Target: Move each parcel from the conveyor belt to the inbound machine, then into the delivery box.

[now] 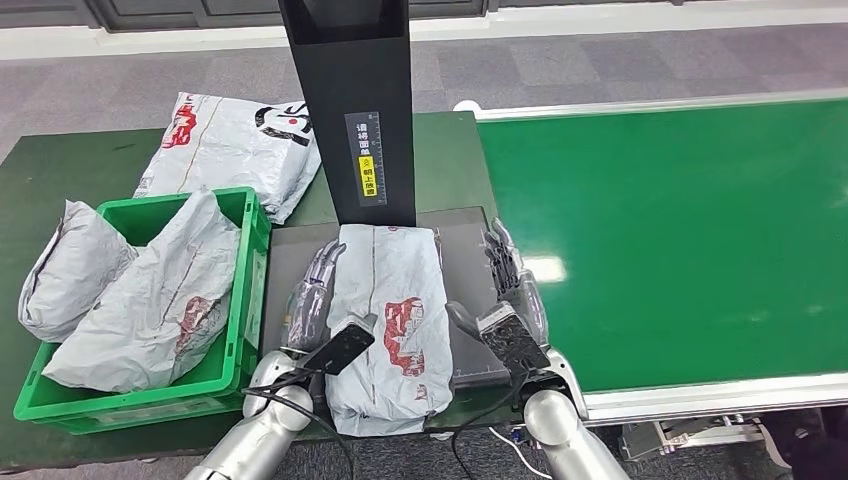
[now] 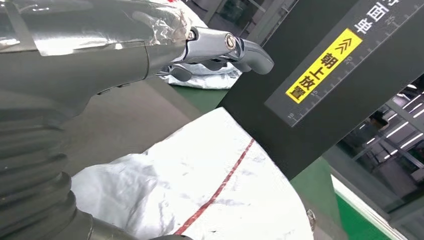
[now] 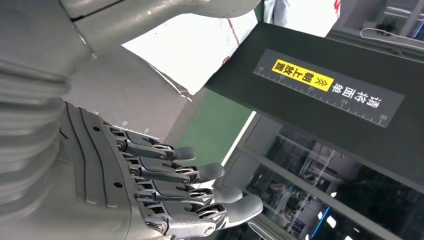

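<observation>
A grey plastic parcel (image 1: 385, 320) with a red print lies lengthwise on the dark plate (image 1: 465, 240) of the inbound machine, below its black post (image 1: 355, 100). My left hand (image 1: 315, 290) lies flat along the parcel's left edge with fingers stretched out and holds nothing. My right hand (image 1: 512, 290) rests on the plate to the parcel's right, a small gap away, fingers apart and empty. The left wrist view has the parcel (image 2: 200, 190) beneath an outstretched finger (image 2: 220, 45). From the right wrist I see spread fingers (image 3: 190, 175) and the parcel (image 3: 200, 45) beyond them.
The green crate (image 1: 256, 250) left of the plate holds two grey parcels (image 1: 150, 300) (image 1: 70, 265). Another parcel (image 1: 230, 145) lies on the dark green table behind it. The green conveyor belt (image 1: 680, 230) runs along the right. The post carries a yellow label (image 2: 320, 65).
</observation>
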You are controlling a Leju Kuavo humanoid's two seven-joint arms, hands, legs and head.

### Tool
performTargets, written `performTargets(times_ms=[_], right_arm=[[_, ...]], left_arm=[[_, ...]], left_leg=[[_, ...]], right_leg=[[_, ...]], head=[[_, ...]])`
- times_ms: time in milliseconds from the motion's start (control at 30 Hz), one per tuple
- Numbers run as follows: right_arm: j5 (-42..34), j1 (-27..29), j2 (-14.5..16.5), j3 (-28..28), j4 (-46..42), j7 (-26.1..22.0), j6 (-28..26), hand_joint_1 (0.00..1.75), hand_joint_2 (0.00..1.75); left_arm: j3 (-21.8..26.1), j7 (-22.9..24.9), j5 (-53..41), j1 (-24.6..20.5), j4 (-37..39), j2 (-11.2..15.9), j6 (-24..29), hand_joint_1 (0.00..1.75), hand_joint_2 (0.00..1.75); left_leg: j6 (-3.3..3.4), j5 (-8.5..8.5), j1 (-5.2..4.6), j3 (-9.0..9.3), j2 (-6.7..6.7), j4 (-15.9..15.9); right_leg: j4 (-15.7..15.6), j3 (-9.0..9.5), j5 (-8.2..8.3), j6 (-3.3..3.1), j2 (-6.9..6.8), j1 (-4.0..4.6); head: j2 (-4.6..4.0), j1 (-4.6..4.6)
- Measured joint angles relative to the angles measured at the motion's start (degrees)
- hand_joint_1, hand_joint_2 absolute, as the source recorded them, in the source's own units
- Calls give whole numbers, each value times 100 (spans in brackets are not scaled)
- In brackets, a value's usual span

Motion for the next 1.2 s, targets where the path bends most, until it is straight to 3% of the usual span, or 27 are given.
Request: performTargets(times_ms=[1200], right_arm=[[0,-44,-16,-55,93,-3,0,0,175]], left_arm=[[-3,0,-1,17,18,66,0,0,175]], left_leg=[[-1,1,0,1,1,0]], right_leg=[[1,0,0,-1,0,0]], head=[[0,0]])
